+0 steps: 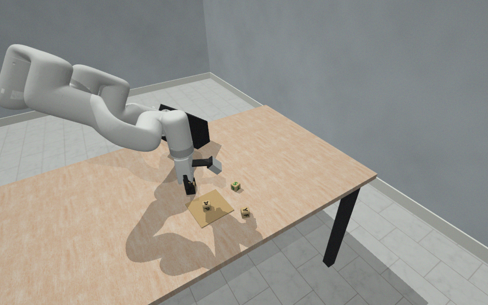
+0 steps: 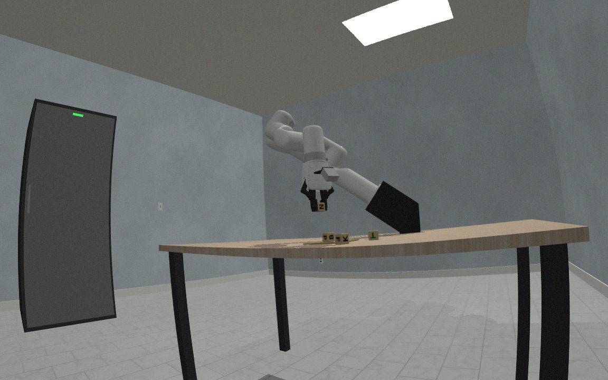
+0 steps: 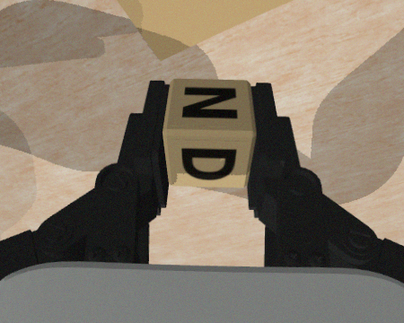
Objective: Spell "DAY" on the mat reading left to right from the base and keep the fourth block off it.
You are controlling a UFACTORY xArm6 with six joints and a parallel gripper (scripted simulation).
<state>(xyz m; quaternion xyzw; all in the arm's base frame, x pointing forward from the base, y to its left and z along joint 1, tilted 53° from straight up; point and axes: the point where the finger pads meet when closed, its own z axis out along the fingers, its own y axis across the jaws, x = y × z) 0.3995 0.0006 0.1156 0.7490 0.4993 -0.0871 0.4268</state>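
Note:
My gripper [image 1: 189,188] [image 2: 320,207] [image 3: 209,109] is shut on the D block [image 3: 209,132] [image 2: 321,206], a tan cube that shows D on the face toward the wrist camera and N on the face next to it. I hold it in the air just short of the near corner of the tan mat [image 1: 221,204]. The A block [image 1: 206,206] [image 2: 328,237] lies on the mat. The Y block [image 1: 245,212] [image 2: 341,238] lies on the table just off the mat's right edge. The S block [image 1: 235,186] [image 2: 372,235] lies on the table beyond the mat.
The arm's black base [image 1: 196,128] [image 2: 393,210] stands on the wooden table [image 1: 295,159] behind the mat. The table's front edge runs close in front of the mat and the Y block in the top view.

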